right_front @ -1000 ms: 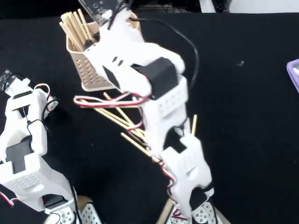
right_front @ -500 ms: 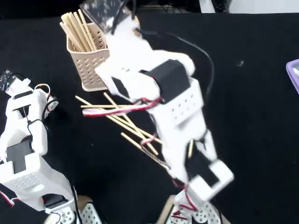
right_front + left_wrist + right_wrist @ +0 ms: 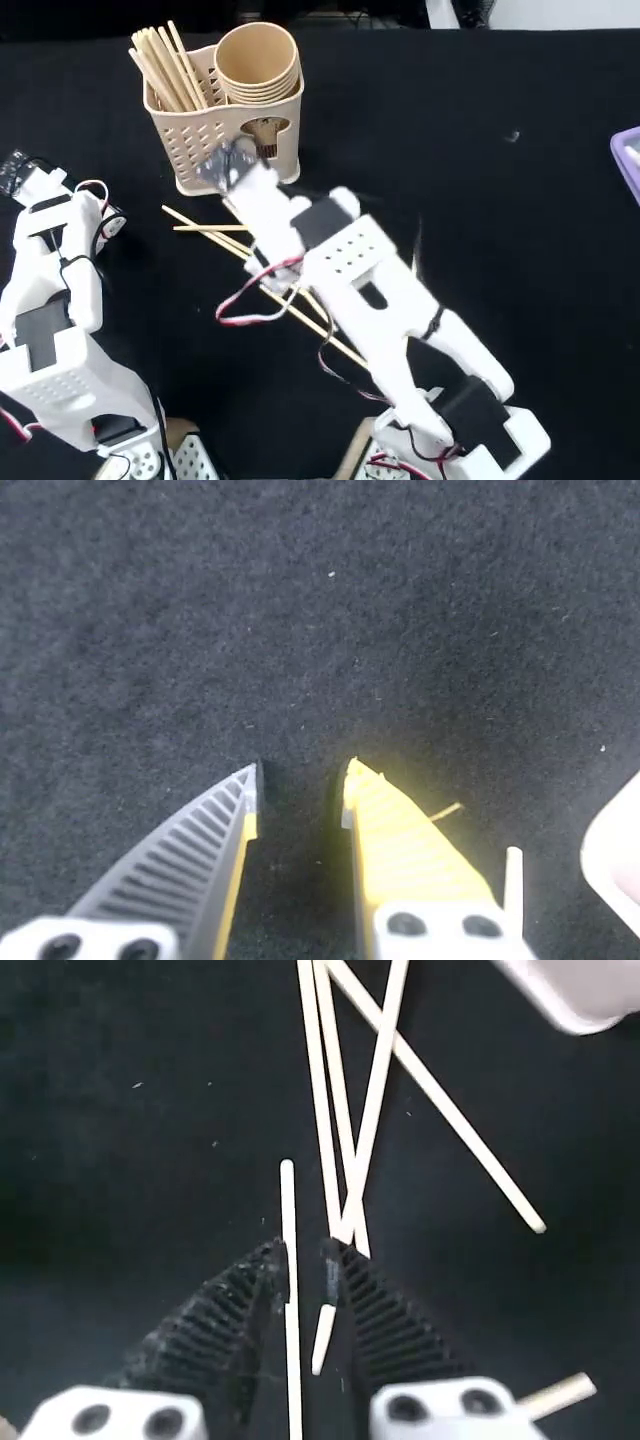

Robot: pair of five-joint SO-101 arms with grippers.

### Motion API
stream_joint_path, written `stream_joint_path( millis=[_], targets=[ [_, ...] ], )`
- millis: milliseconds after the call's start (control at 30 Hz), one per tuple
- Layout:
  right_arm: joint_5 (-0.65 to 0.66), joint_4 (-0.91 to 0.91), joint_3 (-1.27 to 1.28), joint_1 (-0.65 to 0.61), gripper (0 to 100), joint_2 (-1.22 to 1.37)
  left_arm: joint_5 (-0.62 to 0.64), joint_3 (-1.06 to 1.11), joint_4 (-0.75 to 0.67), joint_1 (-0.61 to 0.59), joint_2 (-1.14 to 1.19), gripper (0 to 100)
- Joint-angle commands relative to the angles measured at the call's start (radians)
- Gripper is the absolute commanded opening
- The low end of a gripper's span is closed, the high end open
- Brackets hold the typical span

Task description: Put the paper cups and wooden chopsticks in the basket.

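Note:
A beige slotted basket at the back left holds a bundle of wooden chopsticks and a stack of paper cups. Several loose chopsticks lie crossed on the black table in front of it. My right gripper hangs low just before the basket. In the right wrist view it is open by a narrow gap over the loose chopsticks, and one stick end lies in the gap. My left gripper is slightly open over bare cloth, holding nothing. In the high view it sits at the far left.
A purple object pokes in at the table's right edge. The basket's pale corner shows beyond the sticks in the right wrist view. A pale rounded edge lies close beside my left gripper. The right arm's body covers part of the stick pile.
The right arm swung down from above the basket to low over the loose chopsticks, uncovering the cup stack in the basket. The left arm has not moved.

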Motion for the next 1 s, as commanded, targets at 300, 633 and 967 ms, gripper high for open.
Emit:
stream_joint_path(
  millis=[300, 633, 967],
  targets=[
    [-0.035, -0.45, 0.371, 0.038, 17.2, -0.053, 0.011, -0.008, -0.009, 0.015, 0.0, 15],
    [-0.034, -0.522, 0.401, 0.063, 17.3, -0.048, 0.011, -0.008, -0.012, 0.015, 0.0, 15],
    [-0.038, -0.595, 0.297, 0.052, 17.0, 0.165, 0.011, -0.007, -0.009, 0.013, 0.0, 15]
  ],
)
